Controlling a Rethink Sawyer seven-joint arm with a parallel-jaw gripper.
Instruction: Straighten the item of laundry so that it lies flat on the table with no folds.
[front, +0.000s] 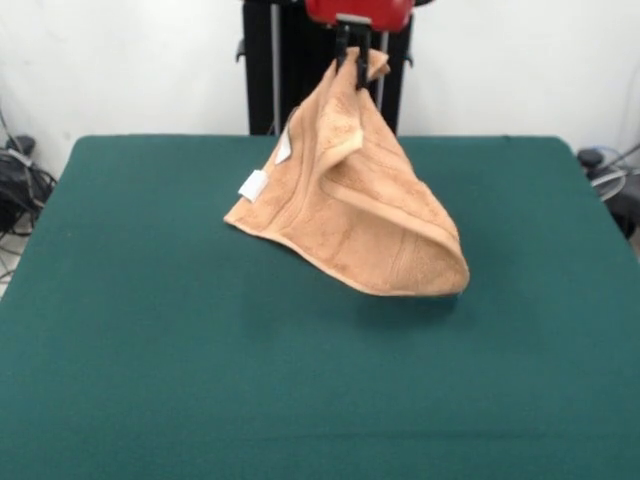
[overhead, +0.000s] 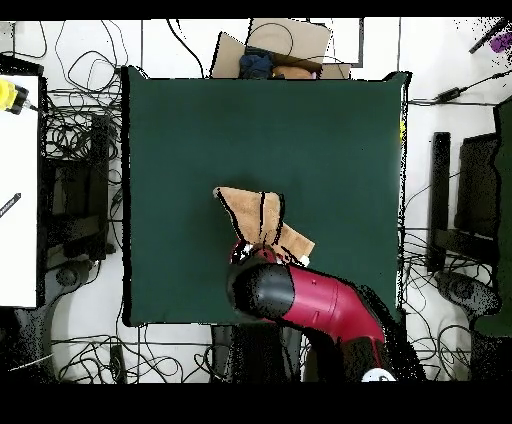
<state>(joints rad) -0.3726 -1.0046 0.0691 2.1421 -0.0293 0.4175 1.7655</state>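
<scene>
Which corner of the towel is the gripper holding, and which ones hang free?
The gripper pinches the towel's top corner; the corner beside the white label and the rounded lower-right corner hang free.

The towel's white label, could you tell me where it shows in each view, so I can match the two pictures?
Front view: the white label sits on the left edge of the hanging towel, left of picture centre.
Overhead view: I cannot make the label out; the towel lies just above the arm.
Shared landmark: the gripper shut on the towel's top corner.
</scene>
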